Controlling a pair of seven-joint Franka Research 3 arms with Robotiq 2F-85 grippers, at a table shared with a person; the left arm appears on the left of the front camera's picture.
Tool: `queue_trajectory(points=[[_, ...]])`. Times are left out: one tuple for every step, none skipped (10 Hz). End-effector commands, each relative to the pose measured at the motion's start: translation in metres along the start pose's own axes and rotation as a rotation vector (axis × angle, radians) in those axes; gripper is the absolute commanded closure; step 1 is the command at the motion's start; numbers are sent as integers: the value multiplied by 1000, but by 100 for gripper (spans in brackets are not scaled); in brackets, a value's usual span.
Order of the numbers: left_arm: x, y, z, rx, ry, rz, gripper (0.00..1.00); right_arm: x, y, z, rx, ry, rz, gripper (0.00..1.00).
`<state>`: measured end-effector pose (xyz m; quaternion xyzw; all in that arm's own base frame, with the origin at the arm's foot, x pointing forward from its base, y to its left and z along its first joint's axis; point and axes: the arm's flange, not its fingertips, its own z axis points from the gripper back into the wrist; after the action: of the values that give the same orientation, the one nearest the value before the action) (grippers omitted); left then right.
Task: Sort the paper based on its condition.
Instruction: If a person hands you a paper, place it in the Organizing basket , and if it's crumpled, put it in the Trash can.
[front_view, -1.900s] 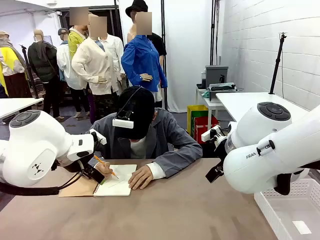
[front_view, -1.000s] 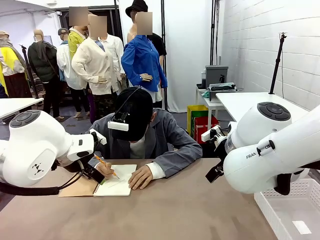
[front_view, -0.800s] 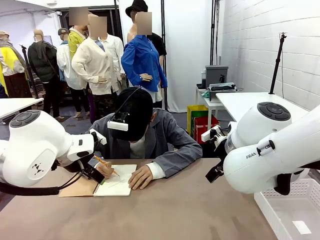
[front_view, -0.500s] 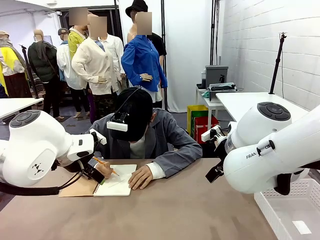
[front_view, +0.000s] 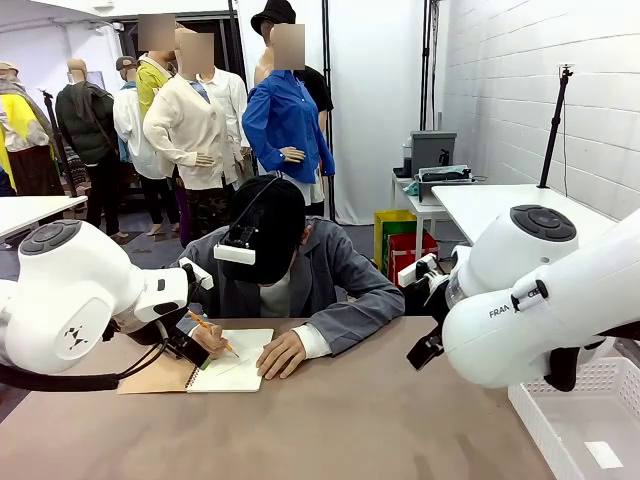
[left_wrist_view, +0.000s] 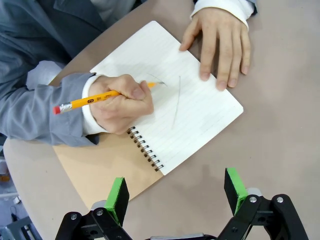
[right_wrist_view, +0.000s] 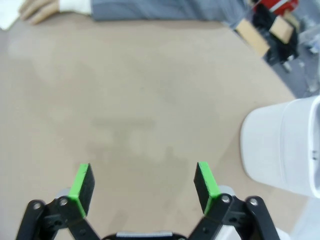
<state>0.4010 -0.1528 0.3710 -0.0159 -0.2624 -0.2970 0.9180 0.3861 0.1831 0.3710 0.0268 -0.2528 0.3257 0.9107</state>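
Note:
The paper is in view, bound in a notebook. A person at the far side writes with a yellow pencil (left_wrist_view: 100, 98) on the white lined page of a spiral notebook (left_wrist_view: 195, 115) with a tan cover (left_wrist_view: 100, 170). The notebook (front_view: 235, 365) lies at the table's far left. The person's other hand (left_wrist_view: 222, 45) rests flat on the page's edge. My left gripper (left_wrist_view: 176, 195) hovers open above the notebook's near edge, its jaws holding nothing. My right gripper (right_wrist_view: 142, 187) stands open over bare brown table, apart from everything.
A white mesh basket (front_view: 570, 420) stands at the table's right front, with a small white scrap inside. In the right wrist view a white rounded body (right_wrist_view: 280, 150) sits to the right and the person's hand (right_wrist_view: 42, 9) at the top left corner.
The person's pencil hand has shifted a little on the page. My right arm has edged slightly to the left. The left arm has stayed still.

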Motion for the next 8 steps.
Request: queue_trajectory(points=[[2, 5, 13, -128, 28, -11, 0, 4, -1, 7, 107, 34, 42, 0], [2, 7, 21, -219, 44, -9, 0, 8, 2, 9, 159, 45, 44, 0], [2, 9, 32, -273, 56, -12, 0, 10, 4, 12, 171, 54, 54, 0], [1, 12, 46, -312, 53, -15, 0, 18, 10, 15, 187, 53, 71, 0], [-2, 15, 66, -356, 39, -36, 0, 28, 19, 22, 225, 47, 84, 0], [-2, 18, 86, -388, 35, -64, 0, 38, 24, 29, 228, 43, 96, 0], [-5, 23, 104, -399, 29, -99, 0, 49, 28, 41, 244, 39, 108, 0], [-7, 30, 128, -403, 1, -166, 0, 63, 34, 60, 259, 24, 147, 0]])
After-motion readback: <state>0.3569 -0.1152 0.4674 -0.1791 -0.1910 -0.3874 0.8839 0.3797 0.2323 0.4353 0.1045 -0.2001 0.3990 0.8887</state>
